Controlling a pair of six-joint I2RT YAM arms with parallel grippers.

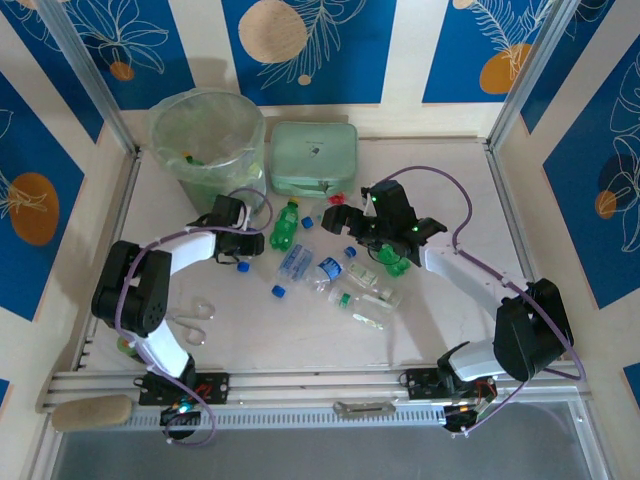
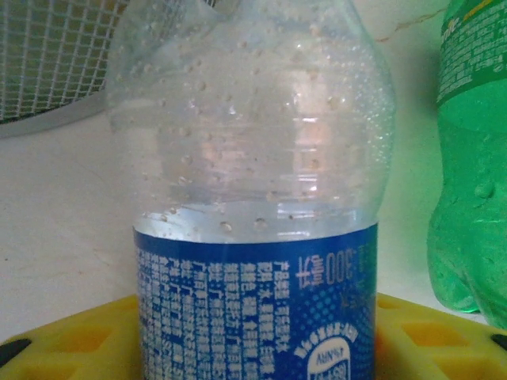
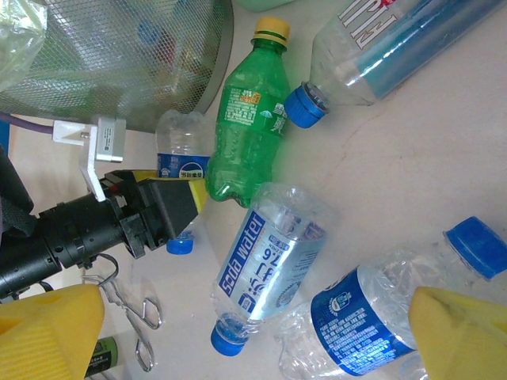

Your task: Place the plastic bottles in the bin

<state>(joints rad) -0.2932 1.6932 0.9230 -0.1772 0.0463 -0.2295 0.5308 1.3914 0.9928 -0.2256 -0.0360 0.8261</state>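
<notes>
A clear bottle (image 2: 253, 158) with a blue label stands between the yellow fingers (image 2: 71, 336) of my left gripper (image 2: 253, 332), which is shut on it. In the right wrist view this bottle (image 3: 182, 150) sticks out of the left gripper (image 3: 186, 194) just below the bin (image 3: 119, 55). From above, the left gripper (image 1: 243, 228) sits beside the pale-green bin (image 1: 165, 120). A green bottle (image 1: 285, 228) lies right of it. My right gripper (image 3: 253, 340) hangs open over a "seda water" bottle (image 3: 269, 261) and a crushed blue-label bottle (image 3: 356, 324); from above, the right gripper (image 1: 350, 228) is over the bottle pile.
A flat mint-green case (image 1: 314, 157) lies behind the bottles, right of the bin. Metal scissors (image 1: 195, 320) lie near the left arm. Blue caps (image 1: 243, 267) sit on some of the bottles. Several more bottles (image 1: 365, 295) lie mid-table.
</notes>
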